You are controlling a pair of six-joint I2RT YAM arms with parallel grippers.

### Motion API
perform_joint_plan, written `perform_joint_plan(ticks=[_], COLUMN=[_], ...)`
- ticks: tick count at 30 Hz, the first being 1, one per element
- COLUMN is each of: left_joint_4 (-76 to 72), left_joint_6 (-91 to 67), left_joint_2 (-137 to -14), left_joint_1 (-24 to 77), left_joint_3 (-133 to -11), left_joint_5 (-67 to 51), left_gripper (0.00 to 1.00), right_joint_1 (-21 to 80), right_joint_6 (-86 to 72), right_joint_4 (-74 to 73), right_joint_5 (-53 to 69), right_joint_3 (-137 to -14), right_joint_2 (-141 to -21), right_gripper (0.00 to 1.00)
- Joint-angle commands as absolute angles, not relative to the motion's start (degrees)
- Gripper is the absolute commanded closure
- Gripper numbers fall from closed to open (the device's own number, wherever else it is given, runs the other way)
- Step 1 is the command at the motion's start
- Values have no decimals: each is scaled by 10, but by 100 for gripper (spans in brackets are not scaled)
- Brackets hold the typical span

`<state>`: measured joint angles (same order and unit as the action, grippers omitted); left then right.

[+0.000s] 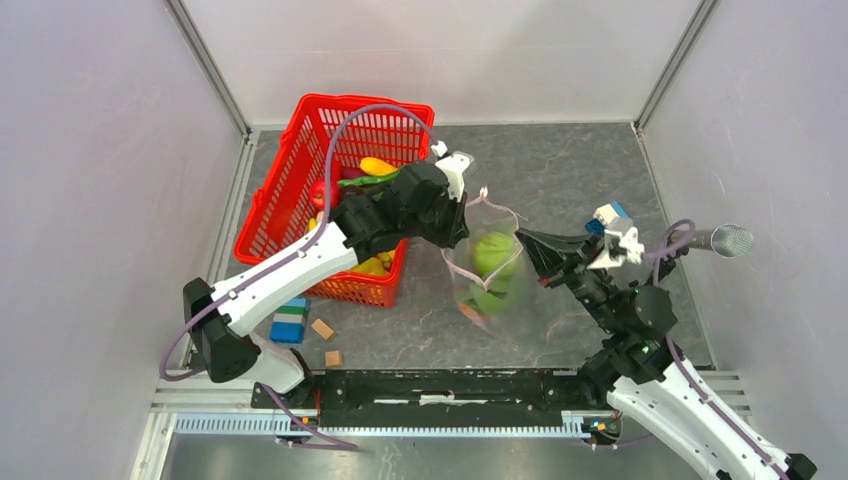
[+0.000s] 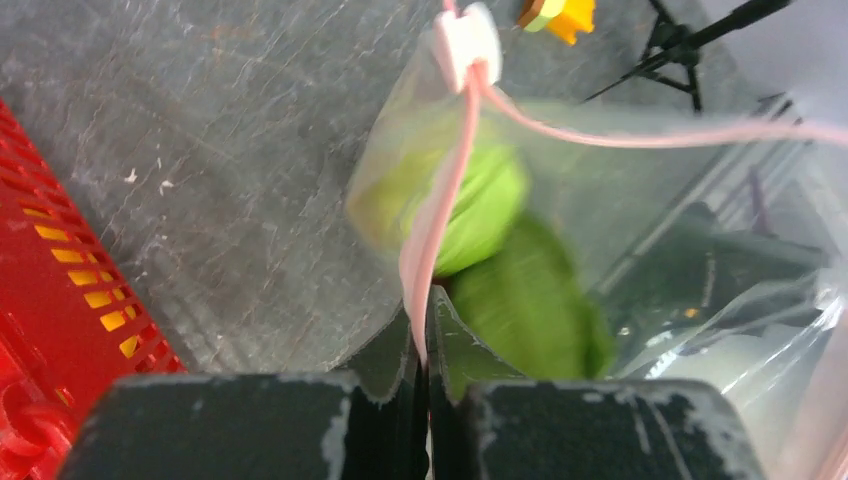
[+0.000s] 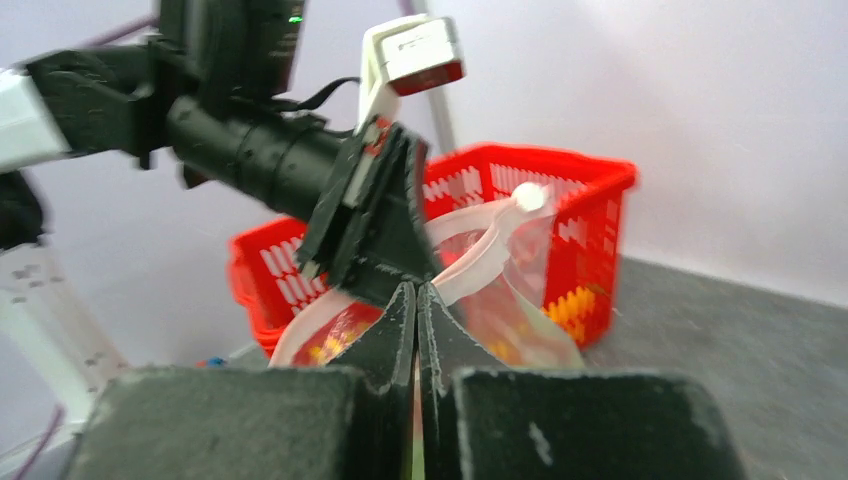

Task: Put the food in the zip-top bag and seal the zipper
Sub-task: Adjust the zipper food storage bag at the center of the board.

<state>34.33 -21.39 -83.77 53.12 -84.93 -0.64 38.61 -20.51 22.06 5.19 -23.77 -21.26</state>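
The clear zip-top bag (image 1: 490,268) hangs lifted between my two grippers, mouth up. Inside it are a green cabbage-like ball (image 1: 493,250), another green piece (image 2: 535,305) and an orange-red piece (image 1: 470,312). My left gripper (image 1: 457,232) is shut on the pink zipper strip (image 2: 440,210) at the bag's left side, jaws (image 2: 425,335) pinching it; the white slider (image 2: 468,40) sits further along. My right gripper (image 1: 528,243) is shut on the bag's right edge (image 3: 415,292). The strip (image 3: 470,268) also shows in the right wrist view. More food, including a yellow banana (image 1: 378,165), lies in the basket.
A red mesh basket (image 1: 300,130) stands at the back left, partly under my left arm. Small building blocks (image 1: 290,320) lie in front of it. A blue-white block (image 1: 610,215) and a microphone on a stand (image 1: 730,240) are at the right. Walls close in three sides.
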Motion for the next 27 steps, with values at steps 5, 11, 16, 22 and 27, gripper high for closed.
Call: perform_joint_plan(ticks=[5,11,16,22,27], left_joint_4=[294,339,311,290,302], left_joint_6=[-199,-181,-194,-183,-146], left_joint_2=[-802,-841,-813,-746,-671], left_joint_1=[531,531,532,532,529], left_joint_3=[-858,-852,-826,-825,-802], left_joint_5=[-48,-21,-23,-26,79], left_gripper=[93,61,22,0,0], right_joint_1=[386,386,386,386,386], right_joint_6=[-150,-127,-136,-131,-165], right_joint_4=[75,137,137,144,160], right_joint_5=[-4,-17,-79,-55,-14], right_joint_3=[-362,-323,-294,-300,-270], right_joint_2=[-291,-228,-194,-201,-226], right_gripper=[100,100,100,100,100])
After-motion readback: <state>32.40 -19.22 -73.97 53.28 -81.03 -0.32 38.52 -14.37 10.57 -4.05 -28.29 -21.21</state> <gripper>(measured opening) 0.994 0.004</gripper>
